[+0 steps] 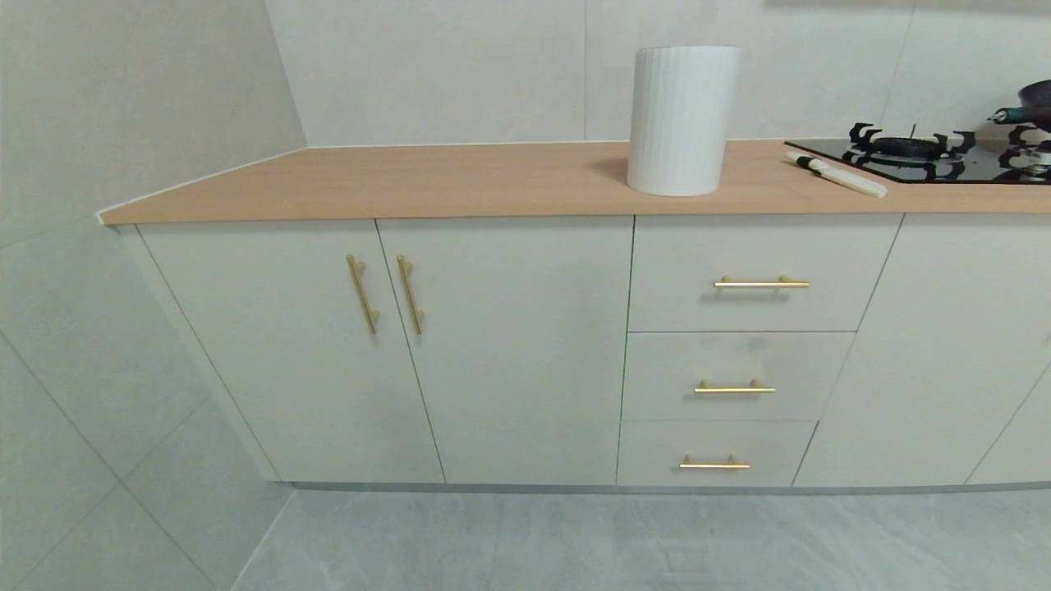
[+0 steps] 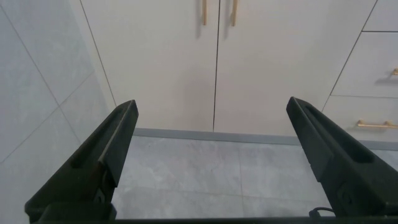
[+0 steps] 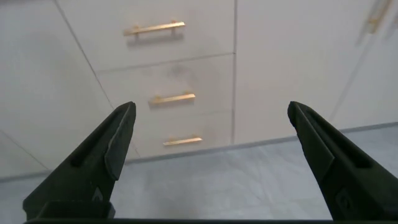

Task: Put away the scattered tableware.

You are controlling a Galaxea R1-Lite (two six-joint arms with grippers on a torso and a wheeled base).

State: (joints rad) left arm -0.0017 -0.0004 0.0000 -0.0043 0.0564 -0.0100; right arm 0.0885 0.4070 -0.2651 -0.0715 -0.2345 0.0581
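Observation:
A white knife with a dark handle end lies on the wooden countertop beside the hob. A tall white ribbed container stands upright on the counter to its left. My left gripper hangs open low over the floor, facing the double cupboard doors, nothing between its fingers. My right gripper is open too, held low in front of the three drawers with gold handles.
A black gas hob with a dark pan sits at the counter's right end. Below are two cupboard doors and a drawer stack. A tiled wall closes the left side. Grey floor lies in front.

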